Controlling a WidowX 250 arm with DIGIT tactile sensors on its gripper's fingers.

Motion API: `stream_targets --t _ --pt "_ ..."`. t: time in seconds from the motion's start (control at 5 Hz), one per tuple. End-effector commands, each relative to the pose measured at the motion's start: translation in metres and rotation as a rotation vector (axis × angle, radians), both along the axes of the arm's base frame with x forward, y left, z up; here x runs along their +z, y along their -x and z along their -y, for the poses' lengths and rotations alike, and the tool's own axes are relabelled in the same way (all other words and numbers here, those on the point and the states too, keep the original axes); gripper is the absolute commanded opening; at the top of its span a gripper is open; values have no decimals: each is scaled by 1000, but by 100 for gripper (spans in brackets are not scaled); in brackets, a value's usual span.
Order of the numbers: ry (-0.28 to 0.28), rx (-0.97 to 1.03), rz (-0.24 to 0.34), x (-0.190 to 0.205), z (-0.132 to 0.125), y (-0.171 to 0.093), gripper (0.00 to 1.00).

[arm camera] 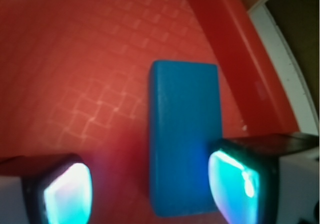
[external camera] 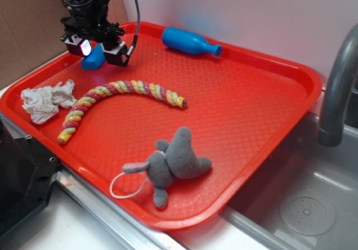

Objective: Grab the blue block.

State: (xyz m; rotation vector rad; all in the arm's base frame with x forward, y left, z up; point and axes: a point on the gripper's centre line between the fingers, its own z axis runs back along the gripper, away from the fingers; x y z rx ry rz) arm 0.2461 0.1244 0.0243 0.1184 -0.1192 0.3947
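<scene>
Blue block (arm camera: 184,134), small plain matte rectangular brick, lying flat on the red tray's far-left corner

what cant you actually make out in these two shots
- Exterior view: part of the blue block is hidden behind the gripper.
- Wrist view: whether the fingers touch the block; the frame's bottom edge cuts them off.
- Exterior view: the faucet top is cut by the right edge.

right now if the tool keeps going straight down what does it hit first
Most likely the blue block, lying between the open fingers of the tool. One finger looks close to its edge, so it may touch first; depth is unclear.
</scene>
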Motion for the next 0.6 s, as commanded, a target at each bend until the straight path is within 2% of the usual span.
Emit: stream_targets --t 0.0,0.2,0.4 --pt "-33 17 172 15 -4 44 100" --pt "-115 -10 100 68 10 46 100" --pt "-120 34 97 78 2 60 100"
